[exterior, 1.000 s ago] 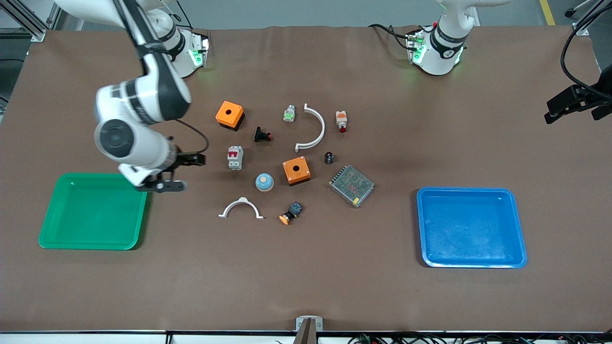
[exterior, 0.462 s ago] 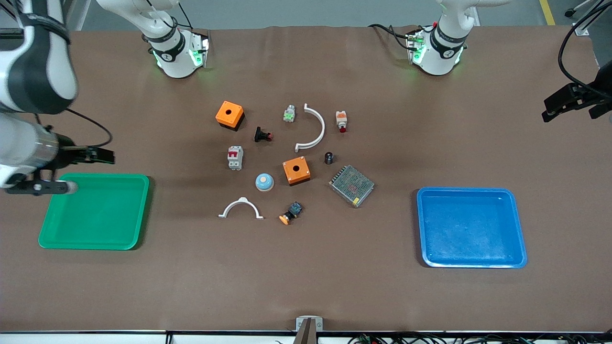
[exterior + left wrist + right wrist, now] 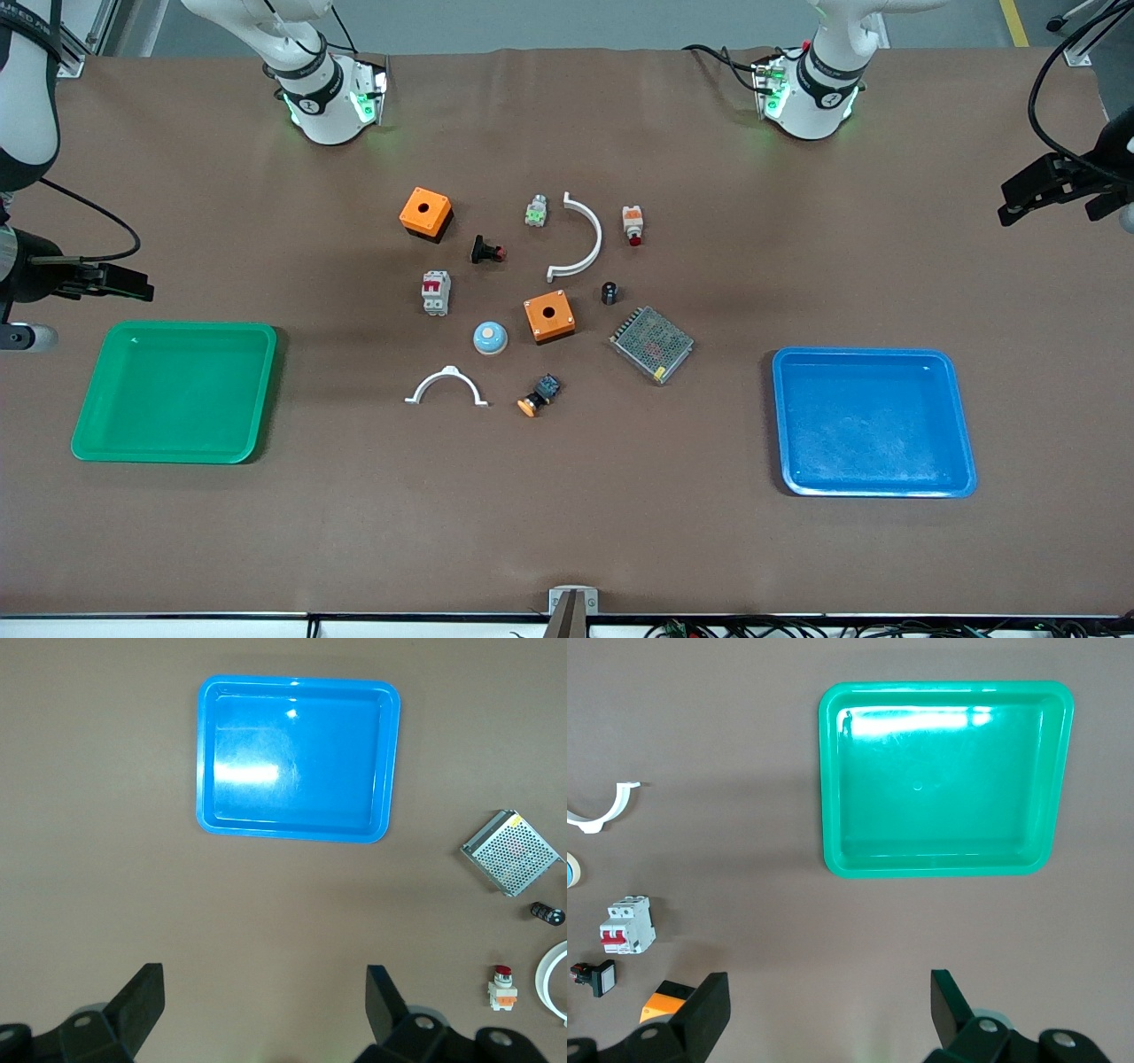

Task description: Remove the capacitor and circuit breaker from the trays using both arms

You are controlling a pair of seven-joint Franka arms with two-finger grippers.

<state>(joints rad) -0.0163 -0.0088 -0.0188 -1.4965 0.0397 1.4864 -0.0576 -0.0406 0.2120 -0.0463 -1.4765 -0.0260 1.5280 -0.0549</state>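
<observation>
The capacitor [image 3: 609, 293], a tiny black cylinder, stands on the table beside the mesh-topped metal box [image 3: 651, 344]; it also shows in the left wrist view [image 3: 547, 913]. The breaker [image 3: 436, 292], light grey with red levers, lies nearer the right arm's end of the parts cluster and shows in the right wrist view [image 3: 627, 926]. My right gripper [image 3: 97, 312] hangs open and empty at the table's edge by the green tray [image 3: 177, 390]; its jaws stand wide apart [image 3: 830, 1010]. My left gripper [image 3: 1054, 211] is open and empty [image 3: 266, 1010], high above the table by the blue tray [image 3: 873, 421].
Two orange boxes [image 3: 425, 213] [image 3: 548, 317], a black flanged button [image 3: 486, 251], a white-orange part [image 3: 633, 224], two white curved brackets [image 3: 580, 237] [image 3: 446, 386], a blue dome [image 3: 490, 338] and an orange-tipped button [image 3: 539, 395] lie around the middle.
The right arm has swung away from the parts cluster to the table edge at its own end, past the green tray. The left gripper has barely shifted. No part has moved.
</observation>
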